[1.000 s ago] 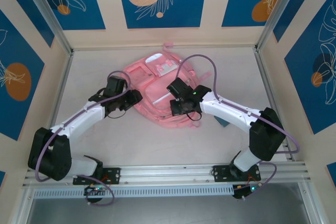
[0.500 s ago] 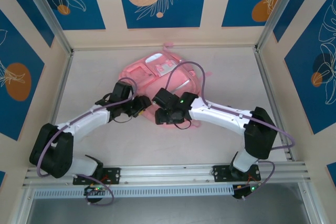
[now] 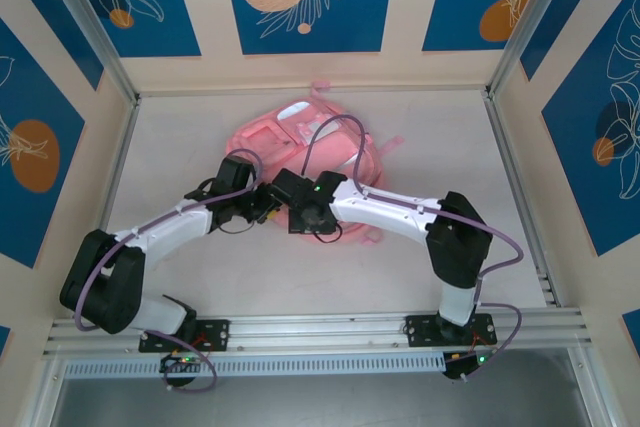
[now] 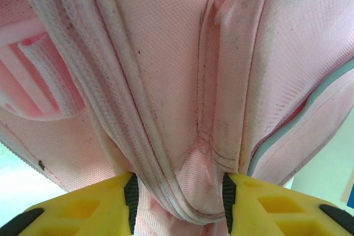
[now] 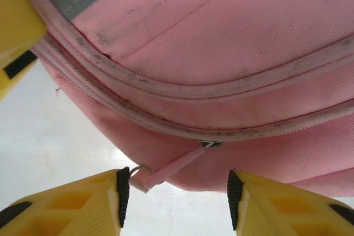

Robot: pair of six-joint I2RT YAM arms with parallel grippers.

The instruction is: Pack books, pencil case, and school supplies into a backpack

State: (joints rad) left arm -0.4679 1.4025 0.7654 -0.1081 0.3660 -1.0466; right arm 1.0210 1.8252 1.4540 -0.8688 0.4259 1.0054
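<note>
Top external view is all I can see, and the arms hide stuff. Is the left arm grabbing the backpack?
Observer: Yes. In the left wrist view, a fold of the backpack fills the gap between the left fingers, touching both.
Operator: And the right one?
Observer: The right fingers are apart, holding nothing.
Operator: Is a zipper close?
Observer: A pink zip pull hangs between them, its ring close to one finger.

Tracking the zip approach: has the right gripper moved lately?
Yes. The right gripper went left along the backpack's near edge, away from the right side rail.
</note>
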